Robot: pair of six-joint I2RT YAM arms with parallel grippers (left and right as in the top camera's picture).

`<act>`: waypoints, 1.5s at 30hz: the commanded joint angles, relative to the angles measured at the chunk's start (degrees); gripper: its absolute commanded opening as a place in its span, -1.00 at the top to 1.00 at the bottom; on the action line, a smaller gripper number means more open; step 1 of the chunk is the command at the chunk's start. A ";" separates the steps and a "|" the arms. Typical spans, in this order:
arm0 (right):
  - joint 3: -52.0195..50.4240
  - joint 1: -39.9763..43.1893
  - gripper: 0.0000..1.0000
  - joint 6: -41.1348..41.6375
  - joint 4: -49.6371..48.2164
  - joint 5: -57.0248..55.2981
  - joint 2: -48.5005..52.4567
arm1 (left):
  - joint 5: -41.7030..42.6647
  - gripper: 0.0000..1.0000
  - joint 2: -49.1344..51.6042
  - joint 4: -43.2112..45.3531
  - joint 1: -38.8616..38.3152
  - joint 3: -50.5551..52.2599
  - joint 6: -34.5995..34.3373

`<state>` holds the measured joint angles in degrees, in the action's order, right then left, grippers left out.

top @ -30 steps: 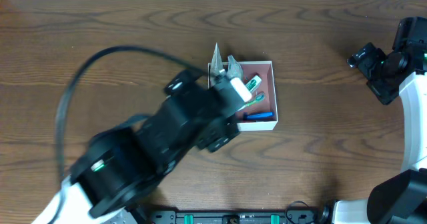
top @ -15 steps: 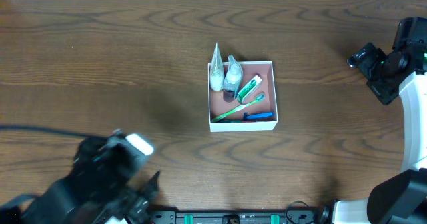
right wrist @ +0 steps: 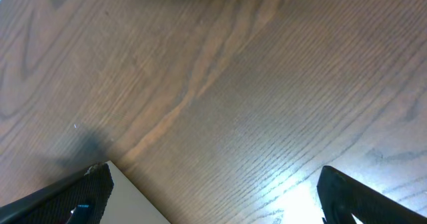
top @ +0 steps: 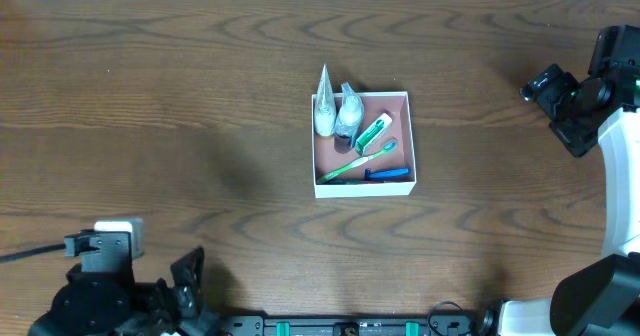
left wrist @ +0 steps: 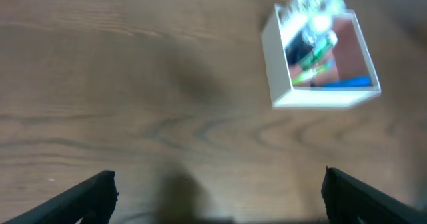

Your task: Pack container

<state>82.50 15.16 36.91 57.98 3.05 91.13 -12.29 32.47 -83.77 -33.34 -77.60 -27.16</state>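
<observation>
The container (top: 361,187) is a shallow square white-walled box with a pink-brown inside, at the table's middle. In it lie two white bottles (top: 326,113) leaning on the back left wall, a green-and-white tube (top: 372,131), a green toothbrush (top: 360,159) and a blue item (top: 386,173). It shows blurred at the top right of the left wrist view (left wrist: 275,64). My left gripper (top: 185,281) is at the front left corner, far from the box, open and empty (left wrist: 217,197). My right gripper (top: 548,86) is at the far right edge, open and empty (right wrist: 213,197).
The wood table (top: 200,96) shows around the box. A black cable (top: 30,253) runs off the left edge by the left arm. A flat white surface (right wrist: 137,204) shows at the bottom left of the right wrist view.
My left arm has drawn back from over the container to the front left corner, uncovering the box. The right arm has not moved.
</observation>
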 commanded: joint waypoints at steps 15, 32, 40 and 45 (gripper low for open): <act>0.59 0.22 -0.98 0.76 0.09 0.20 0.33 | 33.92 -0.96 -16.72 51.78 27.80 38.05 24.44; 0.59 0.22 -0.98 0.76 0.09 0.20 0.33 | 38.86 -0.96 -32.15 83.87 29.40 65.24 27.36; 0.59 0.22 -0.98 0.76 0.09 0.20 0.33 | 38.27 -0.96 -32.37 92.17 32.33 73.48 27.39; 0.59 0.22 -0.99 0.76 0.09 0.20 0.33 | 34.25 -0.96 -32.37 94.09 32.37 77.35 27.36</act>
<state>82.50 15.16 36.91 58.02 3.05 91.13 24.56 0.58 10.52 -1.28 -1.15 -0.14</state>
